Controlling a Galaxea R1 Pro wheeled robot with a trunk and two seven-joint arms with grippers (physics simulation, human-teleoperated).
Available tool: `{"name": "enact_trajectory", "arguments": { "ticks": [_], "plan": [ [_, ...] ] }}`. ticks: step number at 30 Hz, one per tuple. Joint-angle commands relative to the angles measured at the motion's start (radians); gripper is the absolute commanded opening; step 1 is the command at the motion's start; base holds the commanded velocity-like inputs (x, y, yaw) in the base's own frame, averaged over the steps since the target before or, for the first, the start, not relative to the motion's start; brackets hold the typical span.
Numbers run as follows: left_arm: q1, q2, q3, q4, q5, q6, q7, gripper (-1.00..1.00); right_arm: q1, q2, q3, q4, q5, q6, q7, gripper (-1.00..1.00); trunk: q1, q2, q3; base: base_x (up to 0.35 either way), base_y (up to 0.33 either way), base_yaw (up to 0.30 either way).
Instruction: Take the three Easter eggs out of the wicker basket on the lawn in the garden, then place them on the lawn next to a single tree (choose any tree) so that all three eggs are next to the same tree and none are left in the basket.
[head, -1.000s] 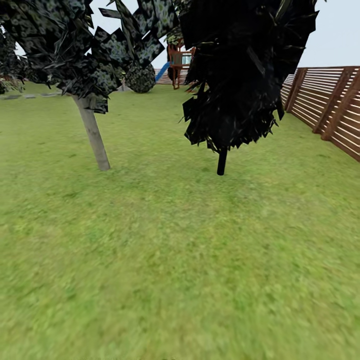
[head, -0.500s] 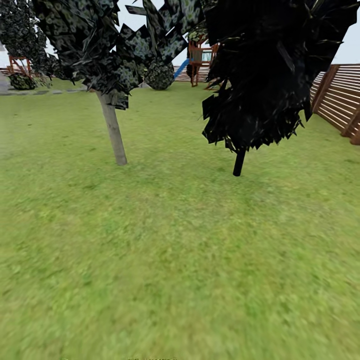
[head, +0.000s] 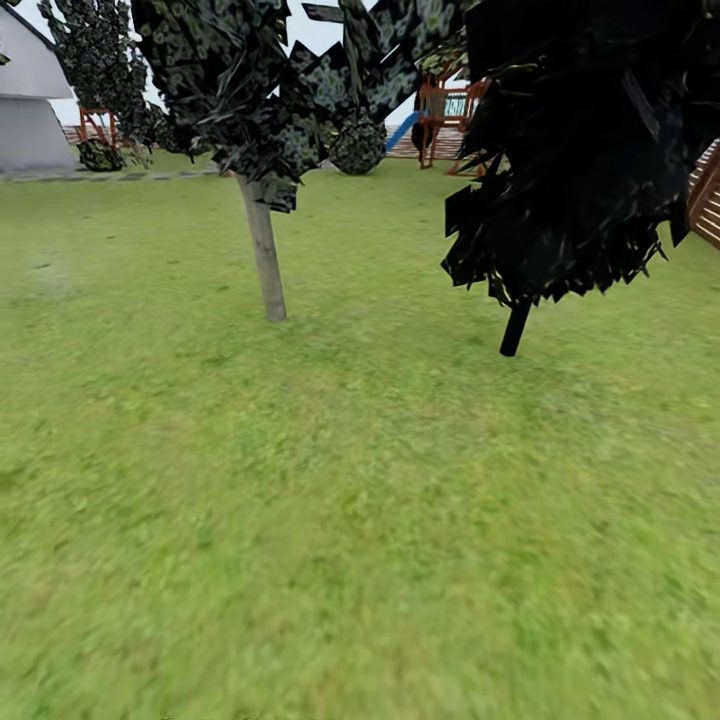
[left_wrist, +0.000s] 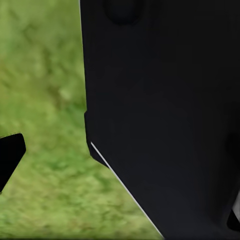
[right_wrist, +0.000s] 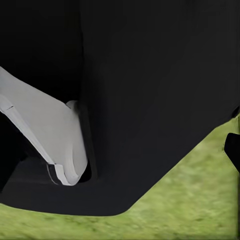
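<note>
Broadly, the lawn (head: 330, 520) is seen spreading across the head view, mottled green with yellowish patches, and it is met again as blurred grass in the left wrist view (left_wrist: 45, 100) and the right wrist view (right_wrist: 190, 200). Upon it, left of centre in the middle ground, the tree (head: 263, 250) with the straight pale grey-beige trunk is planted, its blocky dark-green foliage held overhead. Well apart from it, to the right, a smaller dark-trunked tree (head: 514, 328) is set, its near-black foliage hung low over the grass. A white building (head: 30, 110) is glimpsed at the far left edge, a wooden play structure with a blue slide (head: 440, 110) is made out between the two crowns, and a sliver of brown slatted fence (head: 706, 195) is caught at the right edge. Large black robot body parts (left_wrist: 165, 115) are shown close in both wrist views, with a pale grey panel (right_wrist: 45, 135) lodged beside the one in the right wrist view. Whether either gripper is spread or closed cannot be told, and no eggs or basket can be placed.
</note>
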Motion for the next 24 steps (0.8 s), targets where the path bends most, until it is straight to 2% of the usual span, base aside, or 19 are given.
{"name": "enact_trajectory", "arguments": {
  "ticks": [1, 24],
  "plan": [
    [-0.001, 0.0, 0.0, 0.001, 0.0, -0.004, 0.0, 1.0, 0.0, 0.0, 0.0, 0.0, 0.0, -0.001, 0.0, 1.0, 0.0, 0.0, -0.002, 0.0, 0.0, 0.225],
    [-0.001, 0.0, 0.003, 0.001, 0.003, -0.004, 0.0, 1.0, 0.0, 0.0, -0.001, 0.0, 0.0, -0.001, 0.0, 1.0, 0.0, 0.0, -0.021, 0.0, 0.0, 0.225]
  ]
}}
